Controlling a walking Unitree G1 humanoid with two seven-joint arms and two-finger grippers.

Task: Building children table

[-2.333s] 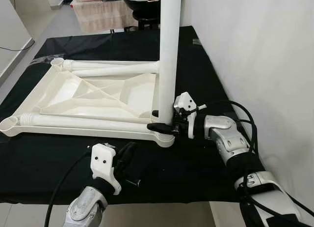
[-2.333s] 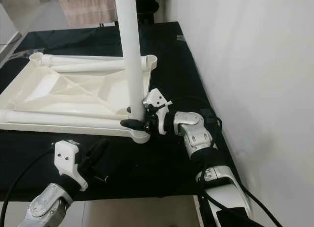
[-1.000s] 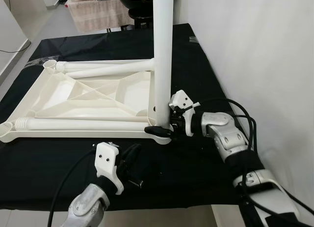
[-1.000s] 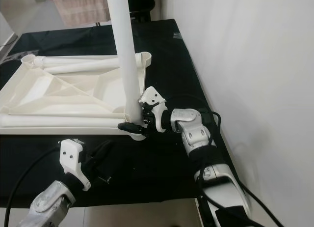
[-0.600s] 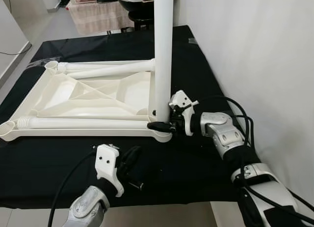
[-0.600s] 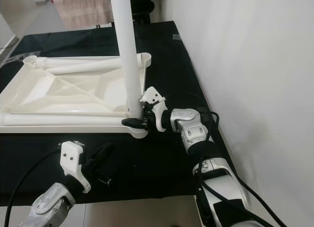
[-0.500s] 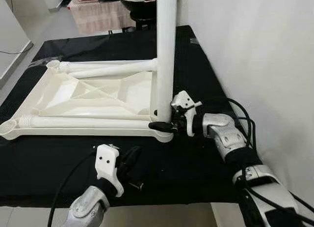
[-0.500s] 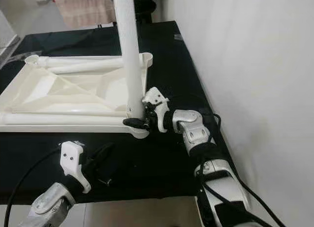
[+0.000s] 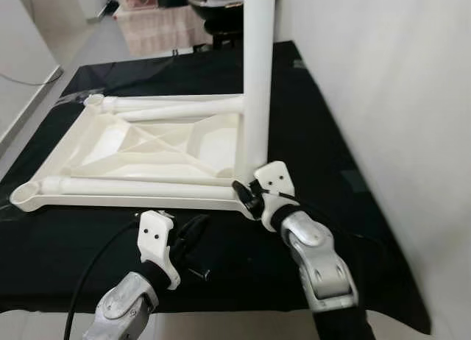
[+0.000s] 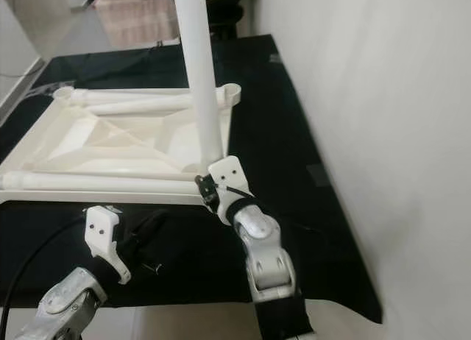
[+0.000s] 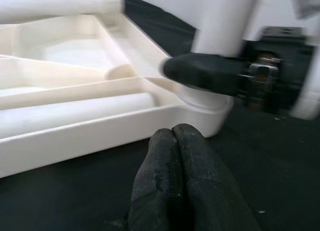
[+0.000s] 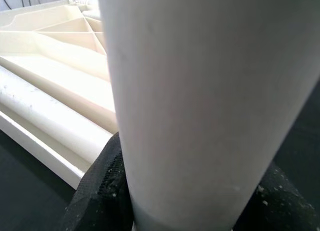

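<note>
The white table top lies upside down on the black-covered table. One white leg stands upright in its near right corner socket. My right gripper is shut on that leg's base; in the right wrist view the leg sits between the black fingers. Three more legs lie inside the top, one along the near rim and two along the far rim. My left gripper hovers over the cloth just in front of the near rim, its fingers shut on nothing.
A white wall runs close along the table's right side. A small dark screw is part of my left gripper. Beyond the far edge stand a cloth-draped piece and a dark round object. Floor lies to the left.
My right arm has swung in toward me, so its forearm now reaches the leg base from the front instead of from the right. The gripper stays on the leg. The camera shifted slightly.
</note>
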